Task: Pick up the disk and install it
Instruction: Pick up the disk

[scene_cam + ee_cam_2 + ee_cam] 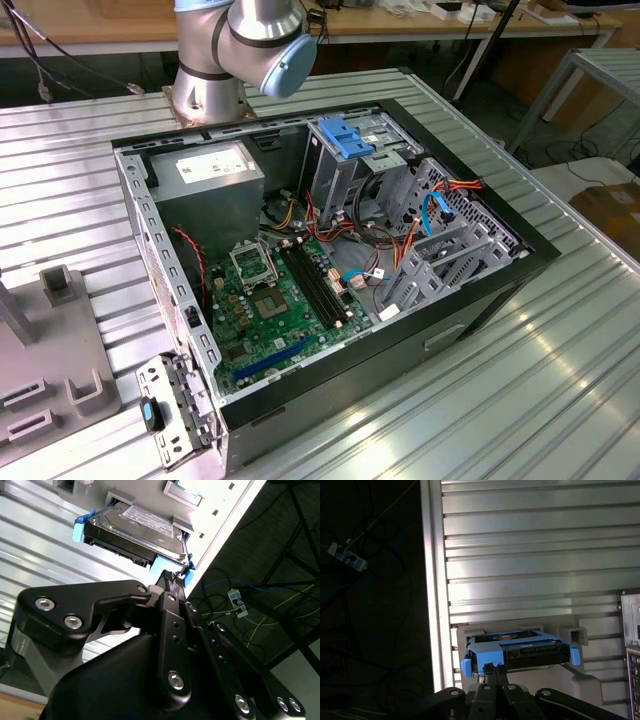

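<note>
Second wrist view has the gripper, jaws nearly together, at the blue-railed end of the disk standing on edge in a grey holder on the table; a square, centred hold there should keep it level

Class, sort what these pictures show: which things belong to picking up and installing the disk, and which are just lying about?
Job in hand: disk on its grey holder; gripper by the disk's blue rail; open computer case with drive cage.

Lying about: power strip and cables on the floor; wooden bench.
</note>
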Controlling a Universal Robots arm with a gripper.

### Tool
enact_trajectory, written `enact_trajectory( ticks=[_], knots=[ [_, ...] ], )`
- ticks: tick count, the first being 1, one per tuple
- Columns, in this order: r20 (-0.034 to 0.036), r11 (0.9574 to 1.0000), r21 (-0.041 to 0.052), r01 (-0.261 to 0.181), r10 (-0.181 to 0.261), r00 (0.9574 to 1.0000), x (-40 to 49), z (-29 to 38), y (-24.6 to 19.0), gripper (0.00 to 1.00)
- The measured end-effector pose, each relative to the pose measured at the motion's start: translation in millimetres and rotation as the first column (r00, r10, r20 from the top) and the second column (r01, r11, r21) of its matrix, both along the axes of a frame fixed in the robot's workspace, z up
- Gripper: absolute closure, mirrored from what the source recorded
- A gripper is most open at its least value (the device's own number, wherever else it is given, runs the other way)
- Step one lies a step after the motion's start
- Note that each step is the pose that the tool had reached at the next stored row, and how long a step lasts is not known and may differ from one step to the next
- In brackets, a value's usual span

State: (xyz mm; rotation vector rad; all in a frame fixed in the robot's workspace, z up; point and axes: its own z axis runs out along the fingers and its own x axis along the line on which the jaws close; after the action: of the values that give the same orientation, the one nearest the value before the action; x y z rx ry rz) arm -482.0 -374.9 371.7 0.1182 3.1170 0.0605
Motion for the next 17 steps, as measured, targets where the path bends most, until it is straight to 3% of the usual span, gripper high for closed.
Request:
enact_trajectory(
  ticks=[1, 2, 4, 6, 8, 10, 11, 15, 16, 17],
  knots=[
    [0.0000, 1.0000, 0.0000, -0.009, 0.009, 1.0000, 0.0, 0.0, 0.0, 0.89],
    [0.0000, 0.9973, 0.0000, -0.073, 0.073, 0.9973, 0.0, 0.0, 0.1, 0.89],
    [0.0000, 0.9885, 0.0000, -0.151, 0.151, 0.9885, 0.0, -0.1, 0.1, 0.89],
    [0.0000, 0.9737, 0.0000, -0.228, 0.228, 0.9737, 0.0, -0.2, 0.1, 0.89],
    [0.0000, 0.9637, 0.0000, -0.267, 0.267, 0.9637, 0.0, -0.2, 0.1, 0.89],
    [0.0000, 0.9440, 0.0000, -0.330, 0.330, 0.9440, 0.0, -0.3, 0.1, 0.89],
    [0.0000, 0.9308, 0.0000, -0.365, 0.365, 0.9308, 0.0, -0.3, 0.1, 0.89],
    [0.0000, 0.8947, 0.0000, -0.447, 0.447, 0.8947, 0.0, -0.5, 0.1, 0.89],
    [0.0000, 0.8778, 0.0000, -0.479, 0.479, 0.8778, 0.0, -0.6, 0.1, 0.89],
    [0.0000, 0.8690, 0.0000, -0.495, 0.495, 0.8690, 0.0, -0.6, 0.1, 0.89]
  ],
)
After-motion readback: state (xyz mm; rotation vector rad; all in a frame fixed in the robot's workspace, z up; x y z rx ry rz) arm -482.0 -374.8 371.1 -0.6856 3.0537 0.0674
